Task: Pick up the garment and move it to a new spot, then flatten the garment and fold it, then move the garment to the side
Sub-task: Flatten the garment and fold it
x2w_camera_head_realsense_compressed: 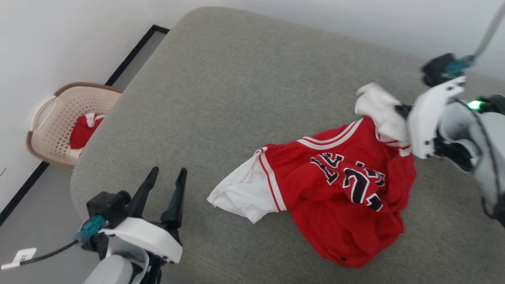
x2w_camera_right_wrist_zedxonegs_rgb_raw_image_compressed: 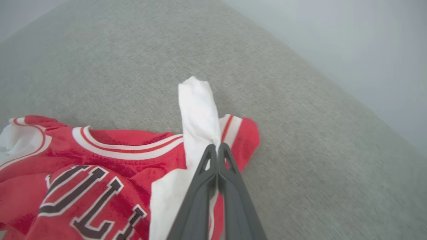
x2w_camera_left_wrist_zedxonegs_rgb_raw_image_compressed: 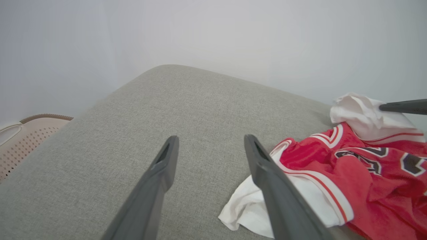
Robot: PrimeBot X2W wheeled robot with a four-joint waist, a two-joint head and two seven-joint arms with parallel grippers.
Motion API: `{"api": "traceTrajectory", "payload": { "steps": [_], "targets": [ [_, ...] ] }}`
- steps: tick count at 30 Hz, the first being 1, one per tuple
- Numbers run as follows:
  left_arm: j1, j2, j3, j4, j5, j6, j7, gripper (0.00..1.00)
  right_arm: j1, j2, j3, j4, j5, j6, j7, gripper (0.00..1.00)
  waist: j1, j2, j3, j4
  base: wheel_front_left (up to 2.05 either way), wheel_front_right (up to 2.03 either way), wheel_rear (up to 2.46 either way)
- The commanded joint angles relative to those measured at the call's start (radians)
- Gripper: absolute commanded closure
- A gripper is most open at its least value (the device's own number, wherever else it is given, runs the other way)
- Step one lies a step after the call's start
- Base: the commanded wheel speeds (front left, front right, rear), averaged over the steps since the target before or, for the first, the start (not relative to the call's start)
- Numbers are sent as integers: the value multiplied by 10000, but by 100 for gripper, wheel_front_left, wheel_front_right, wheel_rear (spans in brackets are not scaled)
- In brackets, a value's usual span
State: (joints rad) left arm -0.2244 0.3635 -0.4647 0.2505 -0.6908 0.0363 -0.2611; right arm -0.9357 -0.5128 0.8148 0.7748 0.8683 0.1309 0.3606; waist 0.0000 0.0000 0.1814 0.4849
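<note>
Head view: garment (x2w_camera_head_realsense_compressed: 339, 189) lies crumpled on the cushion (x2w_camera_head_realsense_compressed: 236, 79), right side; right arm (x2w_camera_head_realsense_compressed: 430, 118) is blurred. Far left, basket (x2w_camera_head_realsense_compressed: 59, 118) holds a red cloth (x2w_camera_head_realsense_compressed: 83, 132). Left wrist view: left gripper (x2w_camera_left_wrist_zedxonegs_rgb_raw_image_compressed: 210, 140) spread wide (garment cut off at right). Right wrist view: right gripper (x2w_camera_right_wrist_zedxonegs_rgb_raw_image_compressed: 217, 146) pinches the white sleeve (x2w_camera_right_wrist_zedxonegs_rgb_raw_image_compressed: 196, 106).

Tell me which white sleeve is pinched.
The far sleeve, bunched in the shut right gripper; the near sleeve lies loose on the grey cushion.

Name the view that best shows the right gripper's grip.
Right wrist view: right gripper shut on the garment's white sleeve, fingertips together. Head view blurs it, mostly behind the wrist; left wrist view catches one fingertip.
</note>
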Motion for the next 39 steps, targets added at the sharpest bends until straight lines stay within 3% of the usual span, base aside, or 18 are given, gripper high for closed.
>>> {"api": "traceTrajectory", "payload": {
  "steps": [1, 11, 16, 23, 28, 39],
  "targets": [
    [183, -7, 126, -44, 83, -46, -52, 0, 233, -175, -172, -10, 32, -3, -231, 100, 0, 0, -92, -136, 0, 0, 0],
    [471, 47, 396, -2, 472, -243, -52, 0, 1650, -925, -1954, 1336, 224, -3, -940, 100, 0, 0, -271, -507, 0, 0, 0],
    [445, 75, 354, 80, 533, -301, -53, 0, 2689, -635, -2604, 2246, 348, -3, -1091, 100, 0, 0, -257, -595, 0, 0, 0],
    [187, 227, 285, 152, 464, -463, 144, 0, 3540, -43, -2739, 2877, 196, -4, -785, 100, 0, 0, -223, -857, 0, 0, 0],
    [-22, 533, 184, 179, 579, -616, 472, 0, 3805, 180, -2687, 2508, 49, -4, -212, 100, 0, 0, -289, -1218, 0, 0, 0],
    [-265, 1070, 126, -18, 550, -760, 977, 0, 4766, -178, -3008, 281, -785, -10, 302, 100, 0, 0, -410, -2002, 0, 0, 0]
  ]
}}
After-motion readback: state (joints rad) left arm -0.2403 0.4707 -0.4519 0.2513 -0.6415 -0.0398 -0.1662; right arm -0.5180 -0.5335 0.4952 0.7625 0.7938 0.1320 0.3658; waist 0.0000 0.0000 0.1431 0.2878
